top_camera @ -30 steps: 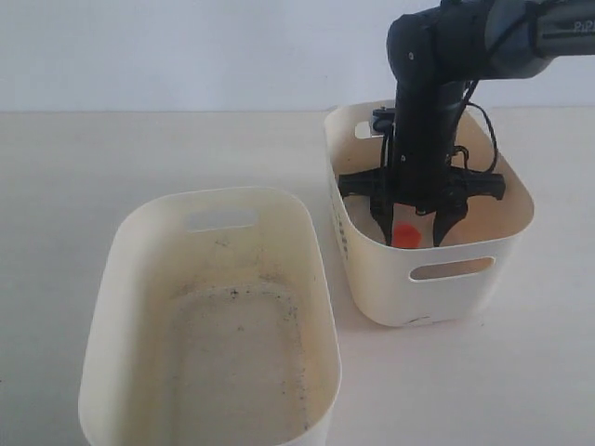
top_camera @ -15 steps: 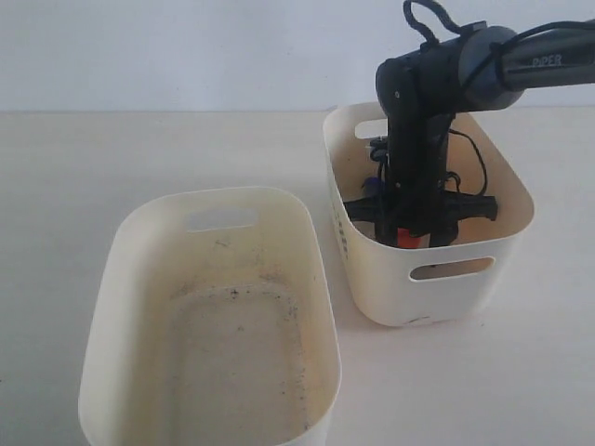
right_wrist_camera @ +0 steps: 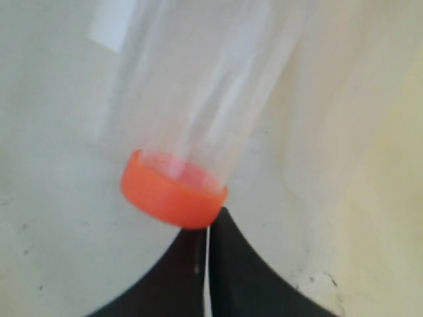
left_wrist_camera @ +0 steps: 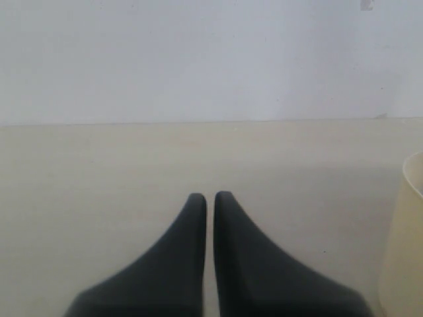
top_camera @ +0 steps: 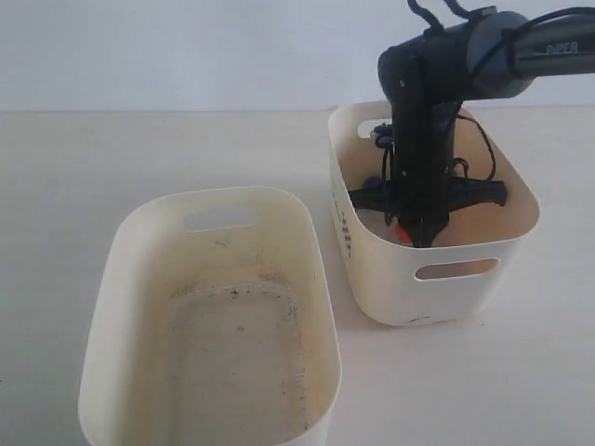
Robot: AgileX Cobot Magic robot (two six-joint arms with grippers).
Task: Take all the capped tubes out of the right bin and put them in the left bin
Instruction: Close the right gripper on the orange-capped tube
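Note:
The right bin (top_camera: 376, 279) holds my right gripper (top_camera: 420, 240), which reaches straight down into it. In the right wrist view the right gripper (right_wrist_camera: 207, 214) is shut, its jaws together with only a thin slit between them. A clear capped tube with an orange-red cap (right_wrist_camera: 173, 191) lies just past the tips, touching them but not between them. Only a sliver of orange (top_camera: 400, 230) shows beside the gripper in the exterior view. A dark blue cap (top_camera: 371, 183) peeks out behind the arm. The left bin (top_camera: 116, 288) has a speckled floor. My left gripper (left_wrist_camera: 210, 196) is shut over bare table.
The right arm (top_camera: 437, 74) and its cables fill much of the right bin's opening. A cream bin wall (left_wrist_camera: 404, 251) shows at the edge of the left wrist view. The two bins stand close together on a pale table (top_camera: 112, 158).
The right gripper has shut from wide open and sunk lower in the right bin. The orange cap, plainly visible between the fingers before, is now mostly hidden.

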